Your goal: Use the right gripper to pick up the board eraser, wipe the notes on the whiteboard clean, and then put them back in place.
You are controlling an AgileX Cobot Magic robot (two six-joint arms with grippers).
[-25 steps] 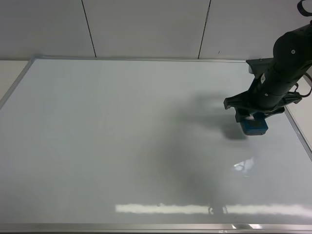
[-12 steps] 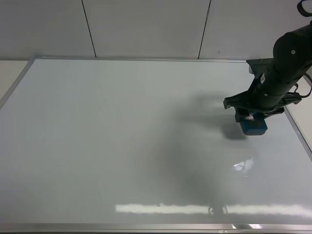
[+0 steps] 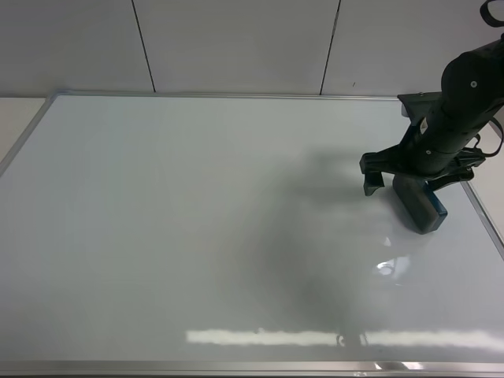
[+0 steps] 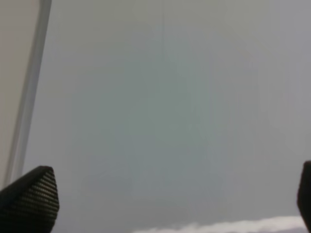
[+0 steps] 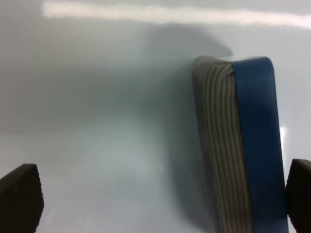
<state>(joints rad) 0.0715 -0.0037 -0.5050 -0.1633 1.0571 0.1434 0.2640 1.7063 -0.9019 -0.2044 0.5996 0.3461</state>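
Observation:
The whiteboard point(image 3: 197, 228) fills most of the exterior high view, and no red notes show on it. My right gripper point(image 3: 416, 179) hovers over the board's right side, open, with one fingertip point(image 3: 370, 178) spread to the left. The teal-blue board eraser point(image 3: 422, 206) lies free on the board just below it, near the right frame. In the right wrist view the eraser point(image 5: 255, 145) rests on its side, its grey ribbed felt facing left, between the gripper's point(image 5: 160, 199) spread fingertips point(image 5: 19, 196). My left gripper point(image 4: 167, 196) is open and empty over bare board.
The silver frame point(image 3: 480, 213) runs close to the eraser on the right. A white panelled wall point(image 3: 236, 43) stands behind the board. The frame edge point(image 4: 29, 92) shows in the left wrist view. A bright light glare point(image 3: 315, 337) lies along the board's front.
My right gripper has opened and let go of the eraser. The eraser has dropped out of the jaws and now lies tipped on the board, slightly further front and right.

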